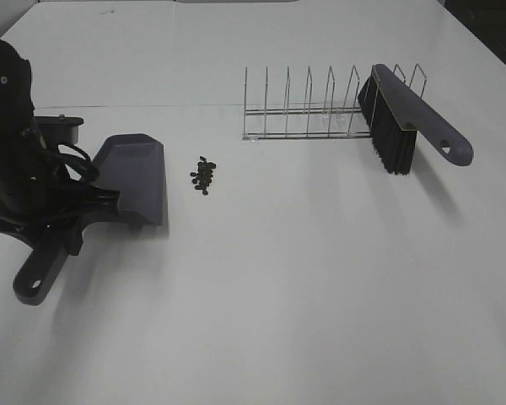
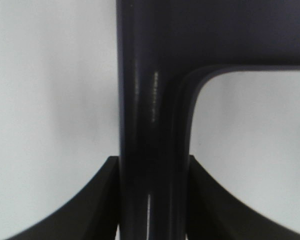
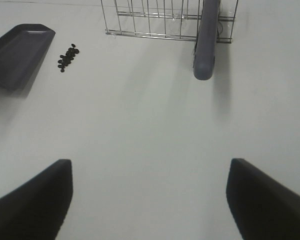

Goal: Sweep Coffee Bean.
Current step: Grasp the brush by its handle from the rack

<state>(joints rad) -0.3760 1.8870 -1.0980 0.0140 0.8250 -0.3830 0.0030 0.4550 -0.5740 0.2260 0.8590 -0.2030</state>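
Many tiny dark coffee beans point(image 1: 203, 175) cluster; left gripper point(image 2: 152, 200) clamps dustpan point(image 1: 135, 173), right gripper point(image 3: 150, 200) gapes.

The table point(image 1: 320, 278) is white, smooth and matt, with only a faint soft sheen. The dustpan point(image 1: 135, 173) looks like moulded grey-purple plastic, smooth and semi-gloss. Its handle point(image 2: 150, 100) carries bright streaks of reflected light in the left wrist view. The brush point(image 1: 422, 118) has a body of the same smooth plastic and dense, matt black bristles point(image 1: 392, 143). The rack point(image 1: 308, 105) on the far side is thin, shiny metal wire. The coffee bean point(image 1: 204, 175) cluster is dark and dull. The jaws of the right gripper point(image 3: 150, 200) look matt black.
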